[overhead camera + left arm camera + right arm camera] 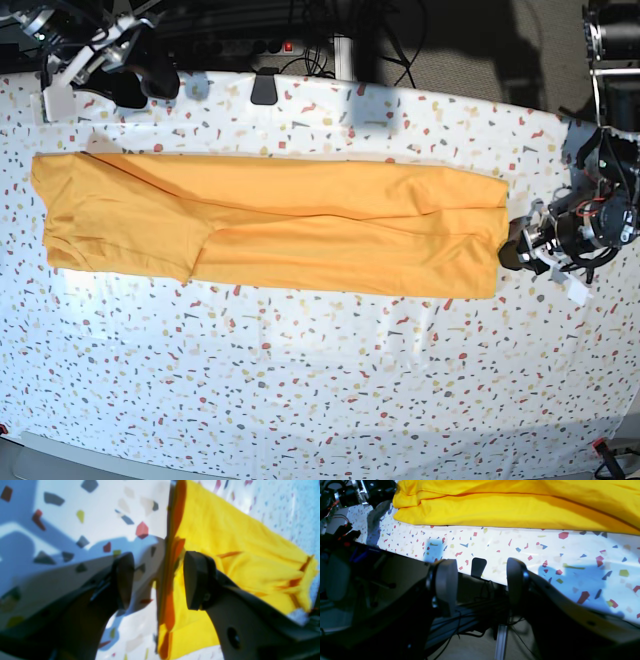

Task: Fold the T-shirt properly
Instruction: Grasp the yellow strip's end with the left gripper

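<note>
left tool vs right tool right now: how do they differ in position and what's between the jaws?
The left tool straddles the short edge of the T-shirt, one finger over cloth, one over the table. The right tool sits apart from the shirt at the table's edge, with only bare table and cables behind its jaws. Both are open and hold nothing.

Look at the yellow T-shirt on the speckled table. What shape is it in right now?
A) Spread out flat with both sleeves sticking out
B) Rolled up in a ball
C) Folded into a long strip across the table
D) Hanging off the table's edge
C: in the base view the T-shirt lies as a long band with lengthwise fold lines on the table, and no sleeves stick out.
</note>
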Tool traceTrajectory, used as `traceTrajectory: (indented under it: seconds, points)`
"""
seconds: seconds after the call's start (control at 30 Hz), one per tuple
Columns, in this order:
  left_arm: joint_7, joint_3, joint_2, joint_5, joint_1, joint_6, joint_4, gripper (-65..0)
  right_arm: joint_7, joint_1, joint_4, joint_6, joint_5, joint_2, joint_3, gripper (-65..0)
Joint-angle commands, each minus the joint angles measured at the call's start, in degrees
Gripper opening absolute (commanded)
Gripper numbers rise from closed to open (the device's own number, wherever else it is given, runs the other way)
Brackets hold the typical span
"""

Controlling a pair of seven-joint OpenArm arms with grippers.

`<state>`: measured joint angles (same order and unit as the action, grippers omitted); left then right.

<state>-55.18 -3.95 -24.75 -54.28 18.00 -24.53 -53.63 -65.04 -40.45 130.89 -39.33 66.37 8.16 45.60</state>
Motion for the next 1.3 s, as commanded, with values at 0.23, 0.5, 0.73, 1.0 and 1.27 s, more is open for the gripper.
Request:
traceTrajectory:
  seconds: [0.23,0.5,0.73,1.0,1.27]
  points:
    - [-9.2,-0.13,1.86,-3.04,0.87,-5.27,1.51,-33.6,0.66,1.36,0.9,-0.67,1.57,0.39,0.28,-33.4]
    - [-8.35,-0.13,3.8,-2.82,0.87,-7.04,1.51,-33.6,0.66,1.86,0.9,-0.67,1.6,0.39,0.28,-33.4]
    - [-7.76,-0.13,3.78,-2.84,0.87,-7.06,1.51,-33.6,0.66,1.88,0.9,-0.67,1.6,0.39,0.28,-33.4]
    - [-6.05,-0.13,3.76,-2.86,0.9,-7.02,1.51,-65.0,0.66,1.86,0.9,-0.67,1.6,0.39,0.28,-33.4]
    - [-6.23,-0.15,3.76,-5.88,1.2,-7.04,1.38,-65.0,0.66,2.08,0.9,-0.67,1.57,0.37,0.28,-33.4]
